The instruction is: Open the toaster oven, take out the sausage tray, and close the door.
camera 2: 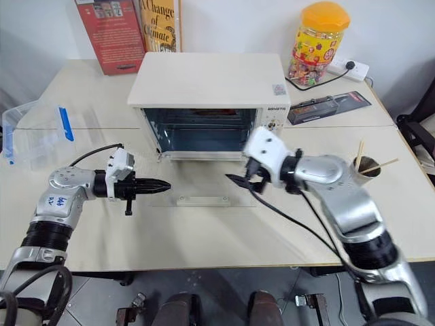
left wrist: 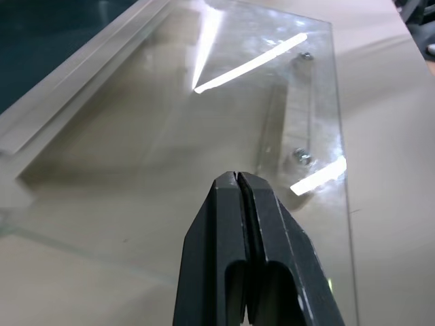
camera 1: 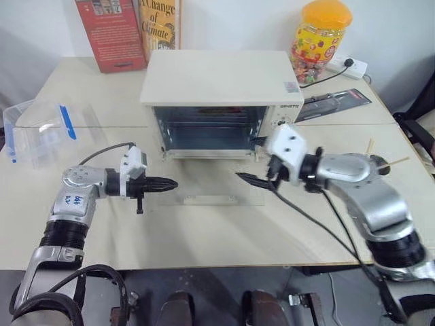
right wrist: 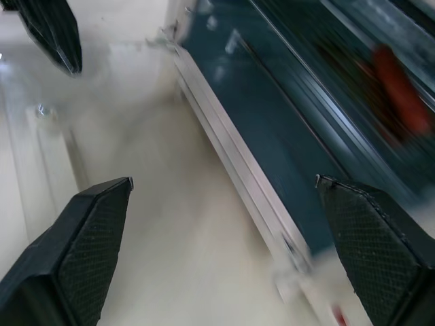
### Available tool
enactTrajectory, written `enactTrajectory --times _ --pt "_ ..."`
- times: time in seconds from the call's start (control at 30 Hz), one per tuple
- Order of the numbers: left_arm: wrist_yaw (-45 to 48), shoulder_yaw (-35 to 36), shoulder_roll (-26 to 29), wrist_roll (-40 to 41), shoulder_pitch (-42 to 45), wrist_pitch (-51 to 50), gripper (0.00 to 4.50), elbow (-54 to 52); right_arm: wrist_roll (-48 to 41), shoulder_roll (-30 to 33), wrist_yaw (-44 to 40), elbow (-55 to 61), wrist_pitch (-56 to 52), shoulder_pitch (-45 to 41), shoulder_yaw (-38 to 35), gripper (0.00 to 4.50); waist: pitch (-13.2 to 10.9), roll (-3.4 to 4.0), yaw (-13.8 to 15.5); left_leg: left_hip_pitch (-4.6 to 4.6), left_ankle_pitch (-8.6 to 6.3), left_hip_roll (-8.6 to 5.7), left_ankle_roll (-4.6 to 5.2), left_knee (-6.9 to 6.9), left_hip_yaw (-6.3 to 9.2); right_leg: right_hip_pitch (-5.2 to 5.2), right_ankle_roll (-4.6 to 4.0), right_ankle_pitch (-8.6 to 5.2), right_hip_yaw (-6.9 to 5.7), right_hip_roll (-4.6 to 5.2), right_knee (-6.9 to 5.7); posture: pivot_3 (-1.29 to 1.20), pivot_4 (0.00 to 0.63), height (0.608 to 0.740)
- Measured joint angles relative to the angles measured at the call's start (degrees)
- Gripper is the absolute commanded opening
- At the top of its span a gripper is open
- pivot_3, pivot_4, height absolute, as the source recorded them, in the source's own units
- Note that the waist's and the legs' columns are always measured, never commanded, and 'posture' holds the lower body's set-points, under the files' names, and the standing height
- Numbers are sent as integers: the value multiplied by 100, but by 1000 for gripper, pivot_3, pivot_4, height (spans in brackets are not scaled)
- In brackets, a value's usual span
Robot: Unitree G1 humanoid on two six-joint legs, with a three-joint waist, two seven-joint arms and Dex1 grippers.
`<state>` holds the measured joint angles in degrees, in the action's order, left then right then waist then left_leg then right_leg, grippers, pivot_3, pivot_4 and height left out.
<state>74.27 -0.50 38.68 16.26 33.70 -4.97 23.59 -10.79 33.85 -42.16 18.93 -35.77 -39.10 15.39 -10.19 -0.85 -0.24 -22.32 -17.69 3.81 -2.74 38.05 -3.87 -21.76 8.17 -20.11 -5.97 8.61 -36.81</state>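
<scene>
Tray: sausage tray point(right wrist: 380, 95) sits inside the toaster oven point(camera 1: 221, 85), on a rack behind the open mouth; a reddish sausage lies on it. Blur hides the tray's edges, but its long axis appears to run across the cavity, parallel to the front opening.
Oven: stands toward the back of the tabletop point(camera 1: 204, 238), mouth facing the robot.
Door: door point(camera 1: 204, 187) is folded down flat on the tabletop in front of the oven, its bar handle at the near edge, long axis side to side.
Right gripper: right gripper point(camera 1: 257, 180) hangs over the right end of the lowered door, jaws spread wide and empty, aimed in toward the cavity. The tray lies ahead of it and a little up.
Left gripper: left gripper point(camera 1: 163, 183) has its fingers pressed together, holding nothing, over the left end of the door, pointing across the glass toward the handle.
Nearer arm: by my reading the right, already open and facing the opening.
Next move: likely a reach into the mouth to take the tray's front edge.
</scene>
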Motion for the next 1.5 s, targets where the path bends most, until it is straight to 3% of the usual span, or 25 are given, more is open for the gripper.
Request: enactTrajectory --times 0.07,0.2,0.4,0.63,0.83,0.93,1.33,1.5 --pt "-183 49 -52 -15 -102 108 23 -83 240 -151 81 -188 193 -120 213 4500 0 0 13 0 0 0 0 2 1 0 0 0 0 1 -2 0 150 740" --pt "-992 462 -507 92 -381 167 732 -289 1019 -550 379 -838 723 -486 765 4500 0 0 -21 0 0 1 0 6 1 -3 0 0 1 2 -14 0 150 740" --pt "-2089 1376 -1139 872 -940 -1 2498 -1294 2479 -1006 1225 -2069 1711 -1108 1397 4500 0 0 -151 -1 1 1 -2 2 8 -5 -1 0 -1 6 -20 0 150 740" --pt "-2815 1762 -1456 1326 -1238 -138 4438 -1999 3448 -1723 2039 -3198 2203 -1470 1503 4500 0 -1 -217 0 2 1 -4 -2 12 -5 -1 0 -3 5 -21 0 150 740" --pt "-3182 1906 -1532 1361 -1119 -1 4438 -1950 3776 -2040 2287 -4312 2527 -1940 1504 4500 0 -1 -259 0 2 1 -4 -1 14 -3 -1 0 -4 5 -19 0 150 740" --pt "-3245 1919 -1529 1355 -943 38 4500 -1833 3908 -2134 2335 -4727 2645 -2111 1505 3924 0 0 -295 0 3 1 -5 -2 14 -3 -1 0 -4 5 -20 0 150 740" --pt "-3348 1794 -1500 1276 -210 -123 4500 -1276 4562 -2102 2544 -4975 2979 -2308 1515 34 1 0 -316 3 5 1 -9 -3 14 -2 -1 0 -3 4 -22 0 150 740" --pt "-3434 1747 -1486 1242 -2 -216 4500 -1104 4799 -1975 2527 -4813 3085 -2231 1556 34 3 -4 -316 3 5 1 -9 -9 15 -3 -1 0 -3 4 -22 0 150 740"
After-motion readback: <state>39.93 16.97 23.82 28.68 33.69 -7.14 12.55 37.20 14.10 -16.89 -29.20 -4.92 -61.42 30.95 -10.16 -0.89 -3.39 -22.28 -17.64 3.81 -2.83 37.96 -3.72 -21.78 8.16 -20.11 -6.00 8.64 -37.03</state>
